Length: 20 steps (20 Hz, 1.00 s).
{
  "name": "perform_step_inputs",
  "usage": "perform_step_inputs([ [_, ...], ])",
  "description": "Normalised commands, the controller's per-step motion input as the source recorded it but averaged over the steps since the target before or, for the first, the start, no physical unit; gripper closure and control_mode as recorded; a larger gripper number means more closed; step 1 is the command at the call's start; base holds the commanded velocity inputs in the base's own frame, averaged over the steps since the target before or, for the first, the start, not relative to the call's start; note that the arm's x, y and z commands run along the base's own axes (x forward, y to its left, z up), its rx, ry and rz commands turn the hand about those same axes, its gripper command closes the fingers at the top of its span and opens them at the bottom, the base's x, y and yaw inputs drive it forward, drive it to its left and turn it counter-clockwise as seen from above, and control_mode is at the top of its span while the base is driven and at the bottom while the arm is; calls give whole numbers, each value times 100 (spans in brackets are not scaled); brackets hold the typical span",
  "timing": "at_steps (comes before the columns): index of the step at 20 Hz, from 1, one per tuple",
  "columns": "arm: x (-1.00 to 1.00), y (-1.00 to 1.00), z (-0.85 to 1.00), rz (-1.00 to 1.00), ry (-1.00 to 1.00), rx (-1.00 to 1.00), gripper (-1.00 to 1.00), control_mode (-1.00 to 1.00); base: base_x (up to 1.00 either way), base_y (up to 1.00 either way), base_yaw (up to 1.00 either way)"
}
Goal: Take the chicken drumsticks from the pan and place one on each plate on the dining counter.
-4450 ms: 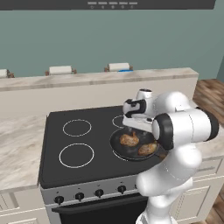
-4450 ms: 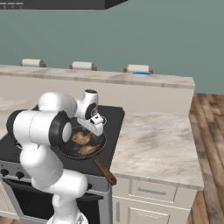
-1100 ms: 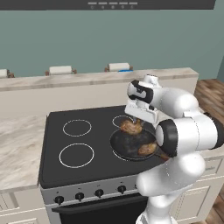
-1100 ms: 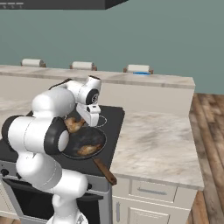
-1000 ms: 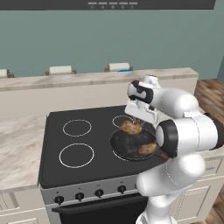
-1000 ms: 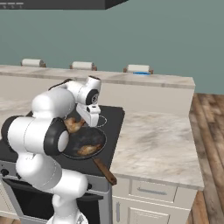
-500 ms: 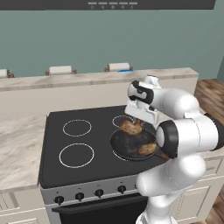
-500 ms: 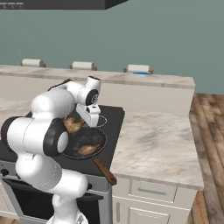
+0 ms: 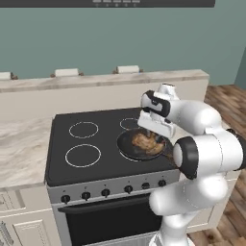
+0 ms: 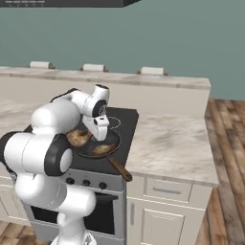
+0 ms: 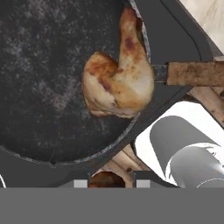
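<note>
Two drumsticks: one in the pan, one at the gripper.
Pan (image 9: 142, 145): black, on the stove's right front burner; its brown handle (image 10: 119, 168) runs out toward the stove's front right corner, past the edge.
Drumstick in pan (image 11: 118, 76): lies flat against the rim near the handle joint; in the hand view its long axis runs up the picture, the narrow bone end toward the top and the thick meaty end lower left. In the right base view it is the piece nearer the handle (image 10: 103, 149).
Held drumstick (image 10: 79, 138): above the pan's near side, just under the hand; a brown bit of it shows between the finger tips (image 11: 106, 180). Which way it points, I cannot tell.
Gripper (image 9: 153, 129): pointed down over the pan, fingers closed partway around that drumstick.
Stove (image 9: 81, 139): black top, white burner rings.
Dining counter (image 10: 119, 79): behind the stove, well apart from the pan.
</note>
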Motion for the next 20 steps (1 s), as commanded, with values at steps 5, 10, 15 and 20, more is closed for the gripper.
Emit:
perform_step_inputs([
  [5,0,0,0,0,0,0,100,100,-30,-17,-3],
  [10,0,0,0,0,0,0,100,100,3,-64,-8],
  [15,0,0,0,0,0,0,100,100,9,-84,-8],
  [20,0,0,0,0,0,0,100,100,15,-93,-7],
])
